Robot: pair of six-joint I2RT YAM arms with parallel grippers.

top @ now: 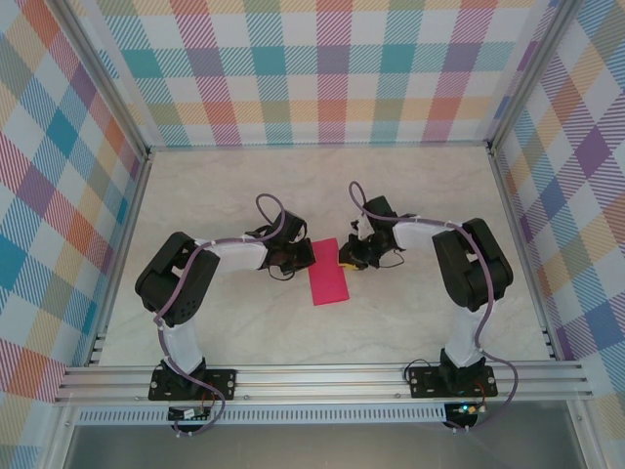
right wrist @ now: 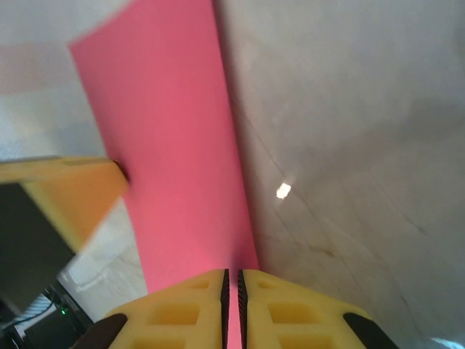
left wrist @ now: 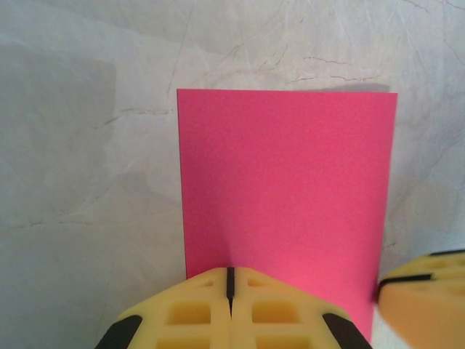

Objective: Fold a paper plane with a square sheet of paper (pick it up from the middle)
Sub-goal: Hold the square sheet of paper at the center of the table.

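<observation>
The square sheet of paper [top: 328, 273] lies as a magenta-pink rectangle, folded in half, on the table between my two grippers. My left gripper [top: 296, 258] is at its left long edge. In the left wrist view the left gripper [left wrist: 231, 270] has its yellow fingers shut over the near edge of the sheet [left wrist: 287, 189], and a faint pucker runs up from the tips. My right gripper [top: 345, 256] is at the opposite edge. In the right wrist view the right gripper [right wrist: 232, 273] is slightly open, with pink paper [right wrist: 174, 167] showing in the thin slit between its fingers.
The pale marbled tabletop [top: 420, 205] stretches around the paper. Checked walls [top: 322, 78] enclose the back and both sides. A metal rail [top: 322, 381] with the arm bases runs along the near edge. Each wrist view catches the other gripper's yellow finger [left wrist: 425, 294] [right wrist: 65, 196] beside the paper.
</observation>
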